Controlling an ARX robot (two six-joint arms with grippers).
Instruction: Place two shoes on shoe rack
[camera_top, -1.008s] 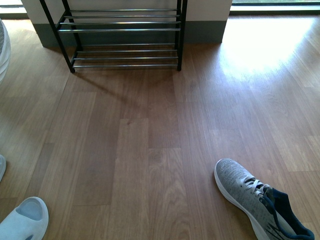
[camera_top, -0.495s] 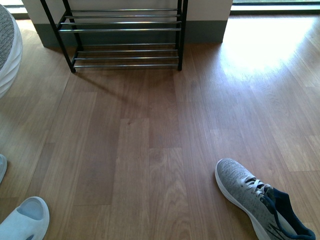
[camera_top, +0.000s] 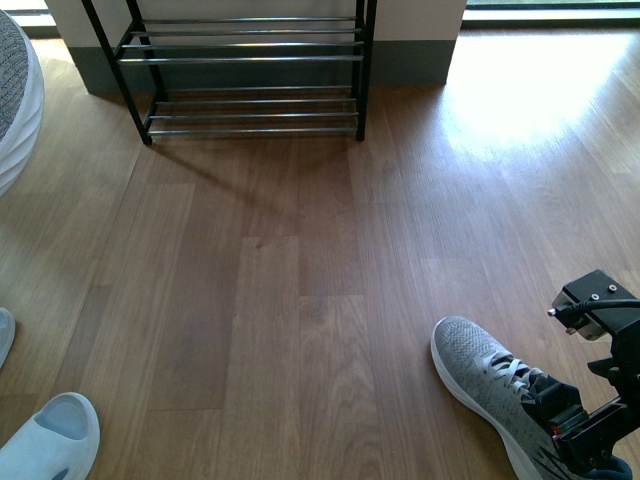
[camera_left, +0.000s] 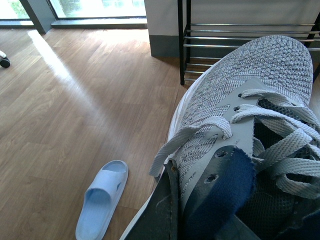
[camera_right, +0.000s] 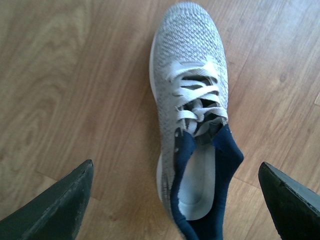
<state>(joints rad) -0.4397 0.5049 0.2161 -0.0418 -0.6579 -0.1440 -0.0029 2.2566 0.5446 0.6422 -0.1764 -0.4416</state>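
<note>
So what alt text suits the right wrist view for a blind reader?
A grey knit sneaker with white laces and navy collar lies on a wooden floor, under the open right gripper, whose dark fingers frame it.

Front view, lower right: the right claw (camera_top: 575, 428), not seen 0.5 s ago, has been brought in over the heel end of the floor sneaker (camera_top: 480, 375). Its jaws are spread wide to either side of the shoe. At the left edge, the lifted sneaker (camera_top: 14, 95) has grown from a sliver 1.0 s ago.
</note>
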